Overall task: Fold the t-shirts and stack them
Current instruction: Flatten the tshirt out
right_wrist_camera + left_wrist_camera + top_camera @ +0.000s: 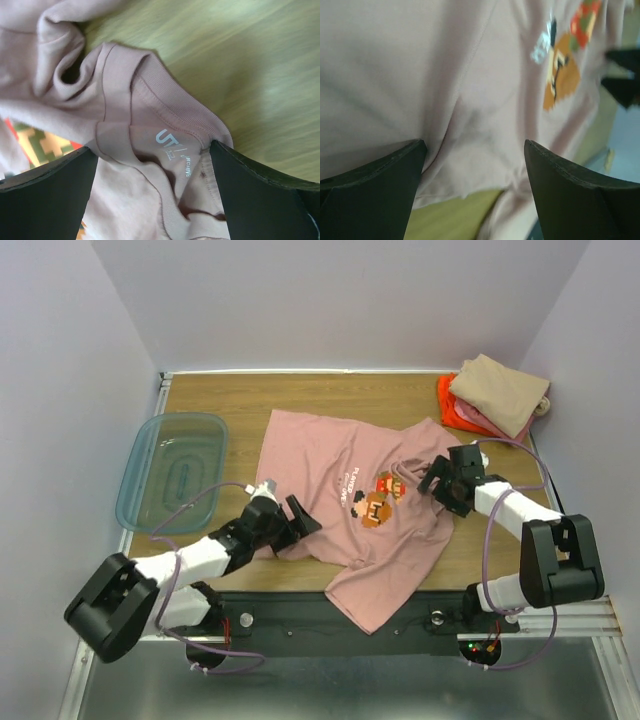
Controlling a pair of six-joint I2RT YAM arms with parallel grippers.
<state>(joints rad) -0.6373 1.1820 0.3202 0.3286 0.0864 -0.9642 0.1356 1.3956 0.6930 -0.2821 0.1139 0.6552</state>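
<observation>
A dusty-pink t-shirt [330,480] with a cartoon print [378,502] lies spread and rumpled on the wooden table, one part hanging over the near edge. My left gripper [297,518] is open at the shirt's left lower edge; in the left wrist view the fabric [470,100] lies between the fingers [380,175]. My right gripper [438,483] is open over the collar at the shirt's right side; the collar with its printed label [172,150] lies between the jaws. Folded tan [500,390], pink and orange [452,402] shirts are stacked at the back right.
A clear teal plastic bin [175,465] sits at the table's left edge. Bare wood [250,395] shows along the back of the table. Walls close in on the left, back and right.
</observation>
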